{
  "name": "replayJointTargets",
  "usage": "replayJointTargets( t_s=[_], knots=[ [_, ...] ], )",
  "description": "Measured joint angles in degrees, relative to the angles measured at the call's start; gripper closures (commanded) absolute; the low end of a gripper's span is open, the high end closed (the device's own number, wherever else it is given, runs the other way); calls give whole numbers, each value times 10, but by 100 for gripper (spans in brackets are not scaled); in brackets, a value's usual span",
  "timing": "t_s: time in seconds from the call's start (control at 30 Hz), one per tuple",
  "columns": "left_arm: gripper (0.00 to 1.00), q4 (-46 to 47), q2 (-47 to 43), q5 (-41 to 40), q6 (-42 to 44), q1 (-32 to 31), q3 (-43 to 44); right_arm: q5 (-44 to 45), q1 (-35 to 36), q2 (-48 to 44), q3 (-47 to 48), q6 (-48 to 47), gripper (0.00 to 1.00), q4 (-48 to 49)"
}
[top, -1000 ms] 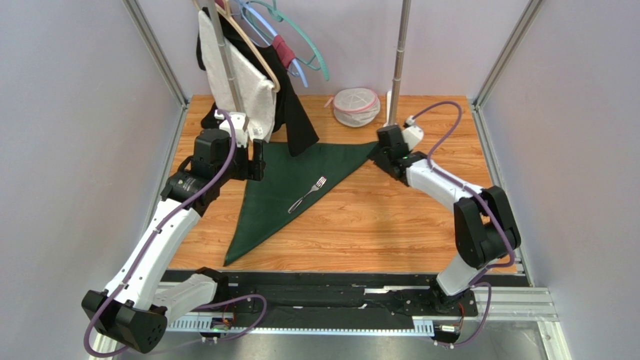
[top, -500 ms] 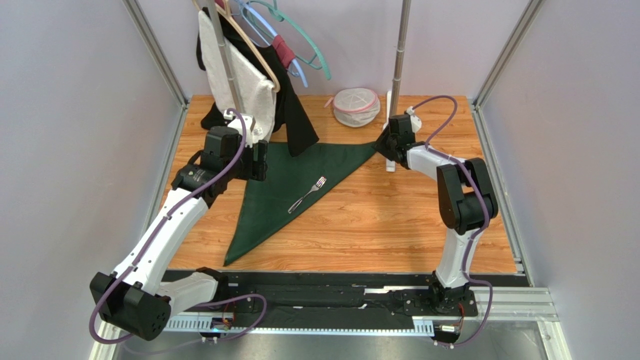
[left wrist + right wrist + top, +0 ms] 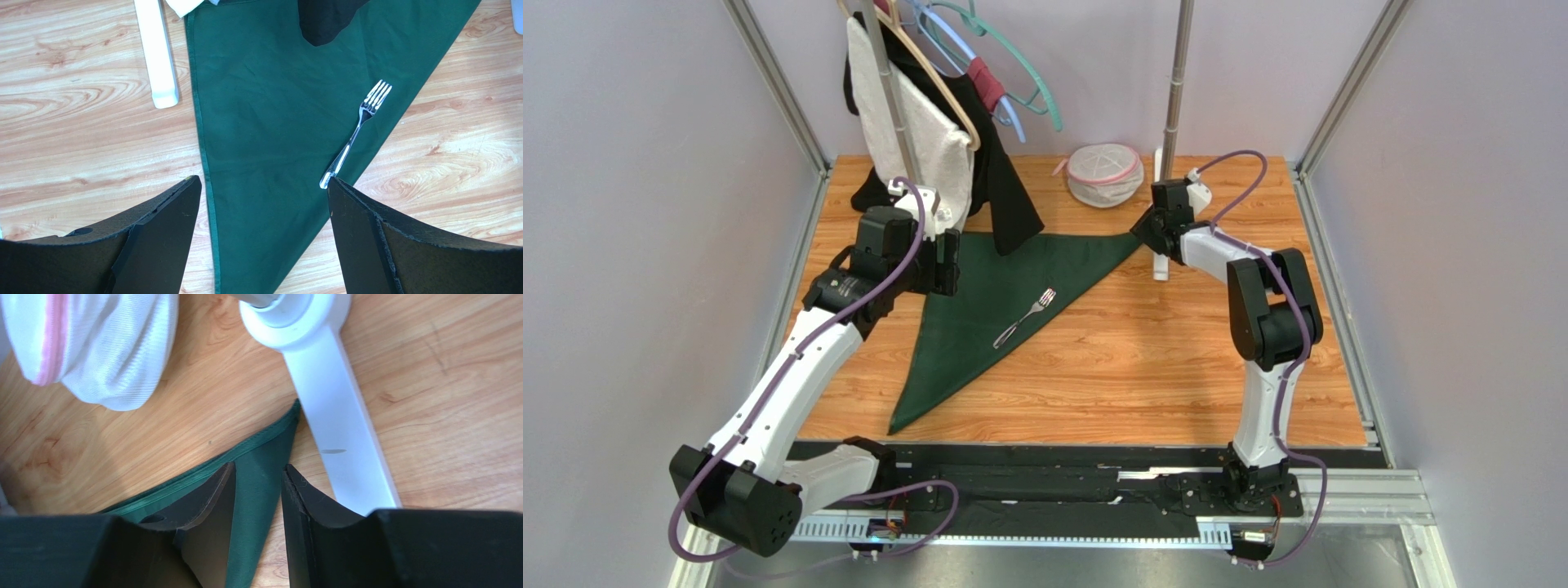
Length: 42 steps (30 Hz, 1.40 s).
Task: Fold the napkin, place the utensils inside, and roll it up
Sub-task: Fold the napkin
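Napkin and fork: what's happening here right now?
The green napkin lies folded into a triangle on the table, with the fork on top near its diagonal edge. The right gripper straddles the napkin's far right corner, jaws partly open around it. The left gripper hovers wide open over the left edge, holding nothing.

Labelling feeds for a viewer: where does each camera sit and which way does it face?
Top external: above and behind the arms, looking down at the table; both show.
Left wrist: on the left end effector, facing down at napkin and fork; its fingers show.
Right wrist: on the right end effector, facing the napkin's corner; its fingers straddle it.
All three share the napkin.
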Motion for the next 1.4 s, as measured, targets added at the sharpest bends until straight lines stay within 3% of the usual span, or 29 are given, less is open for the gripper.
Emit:
replayJointTargets(
  t_s=[0.87,1.23,1.37,1.4],
  knots=[
    [16,0,-6,3,0,0,0,46,0,56,56,3,66,-53],
    [16,0,-6,5,0,0,0,66,-1,71,75,3,82,-68],
    [16,0,-6,7,0,0,0,68,-3,73,79,2,92,-71],
    [16,0,-6,8,0,0,0,68,-3,74,80,1,99,-72]
  ],
)
